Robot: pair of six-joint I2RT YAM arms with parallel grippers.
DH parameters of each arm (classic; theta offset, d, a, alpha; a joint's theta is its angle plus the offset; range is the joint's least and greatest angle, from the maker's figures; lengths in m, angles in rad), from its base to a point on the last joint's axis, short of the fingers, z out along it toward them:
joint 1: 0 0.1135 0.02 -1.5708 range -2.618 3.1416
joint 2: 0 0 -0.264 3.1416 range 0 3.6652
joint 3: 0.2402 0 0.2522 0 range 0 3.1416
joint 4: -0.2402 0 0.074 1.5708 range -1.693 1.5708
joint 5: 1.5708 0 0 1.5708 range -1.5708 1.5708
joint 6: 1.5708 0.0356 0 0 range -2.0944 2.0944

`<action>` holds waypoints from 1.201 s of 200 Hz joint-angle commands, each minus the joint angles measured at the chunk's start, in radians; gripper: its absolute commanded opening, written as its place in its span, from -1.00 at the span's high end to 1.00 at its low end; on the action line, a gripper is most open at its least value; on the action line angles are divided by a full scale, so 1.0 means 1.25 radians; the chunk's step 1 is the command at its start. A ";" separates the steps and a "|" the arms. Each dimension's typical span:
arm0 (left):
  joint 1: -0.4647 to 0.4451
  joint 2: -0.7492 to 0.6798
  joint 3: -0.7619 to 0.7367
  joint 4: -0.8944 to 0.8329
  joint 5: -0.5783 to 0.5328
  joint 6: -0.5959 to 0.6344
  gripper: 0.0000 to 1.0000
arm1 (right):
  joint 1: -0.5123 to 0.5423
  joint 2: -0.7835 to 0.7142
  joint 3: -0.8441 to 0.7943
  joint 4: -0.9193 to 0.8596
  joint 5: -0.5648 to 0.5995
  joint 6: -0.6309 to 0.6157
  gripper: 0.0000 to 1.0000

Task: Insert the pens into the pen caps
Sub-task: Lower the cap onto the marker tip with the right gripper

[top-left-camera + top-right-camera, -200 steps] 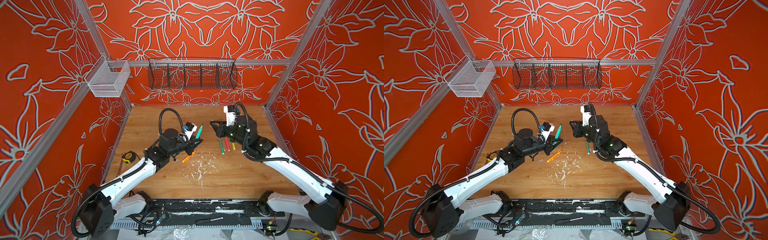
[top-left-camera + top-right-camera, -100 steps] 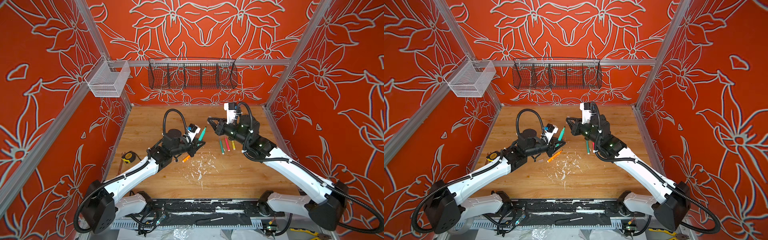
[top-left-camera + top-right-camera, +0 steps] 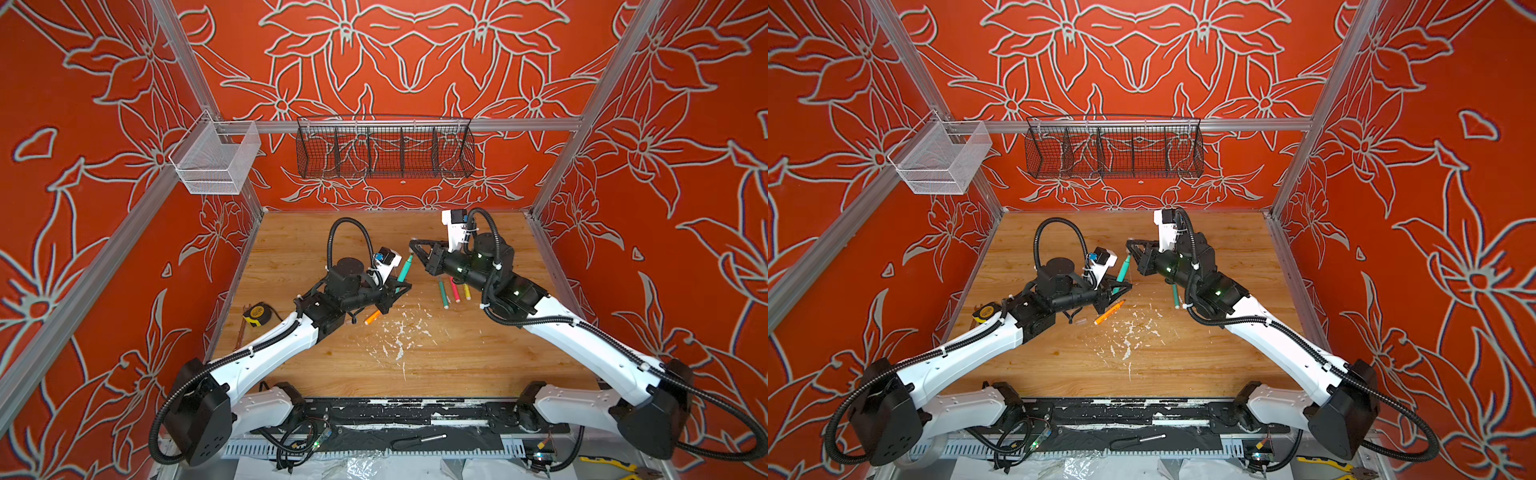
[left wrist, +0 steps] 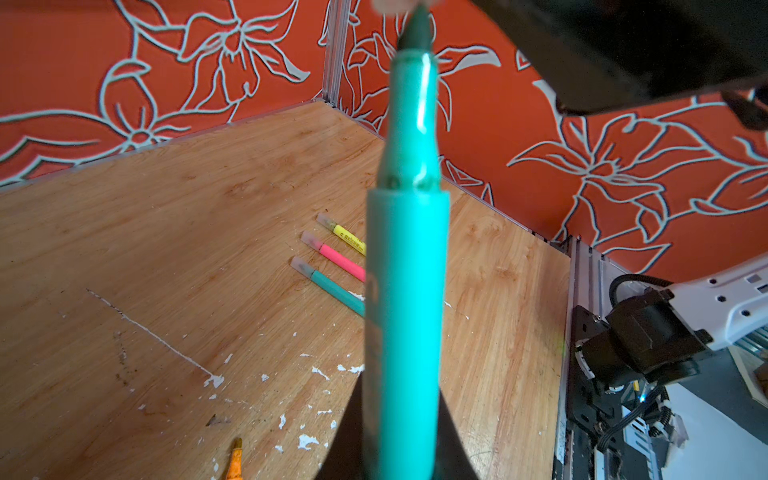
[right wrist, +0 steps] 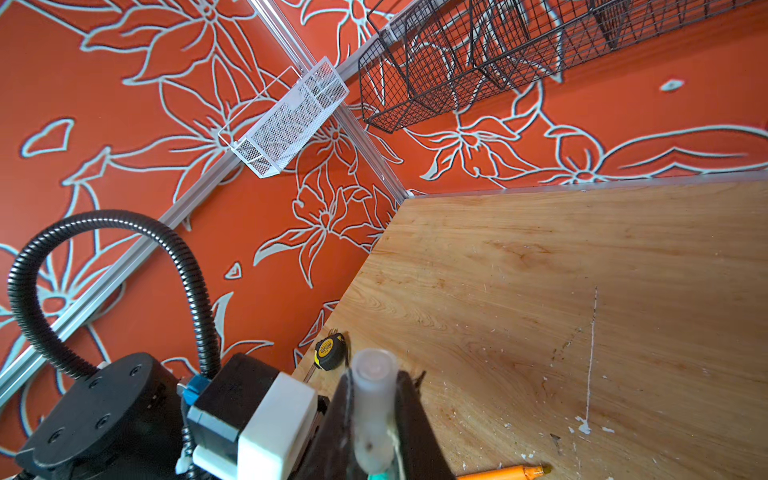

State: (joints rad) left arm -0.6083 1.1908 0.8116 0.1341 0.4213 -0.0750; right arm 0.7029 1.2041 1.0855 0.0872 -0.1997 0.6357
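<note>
Clamped the teal-green pen (image 4: 409, 257) in the left gripper's (image 3: 398, 287) jaws, with its long axis slanting up off the worktop (image 3: 478, 353) and its tip aimed at the right gripper (image 3: 414, 246). Pinched a clear pen cap (image 5: 373, 395) in the right jaws, just beyond that tip and seemingly in line with it. Could not confirm contact between tip and cap mouth. Judged the coming push to run along the pen's axis.

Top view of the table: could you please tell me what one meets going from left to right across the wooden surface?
tape measure → orange pen → teal pen held in the left gripper → green pen → pink pen → yellow pen
</note>
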 commanded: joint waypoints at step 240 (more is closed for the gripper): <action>-0.006 0.012 0.026 0.044 -0.094 -0.039 1.00 | 0.043 -0.016 -0.087 0.097 -0.011 0.044 0.56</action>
State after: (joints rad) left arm -0.6163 1.1988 0.8116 0.1516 0.3317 -0.1200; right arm 0.7349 1.1999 0.9894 0.1768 -0.1818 0.6659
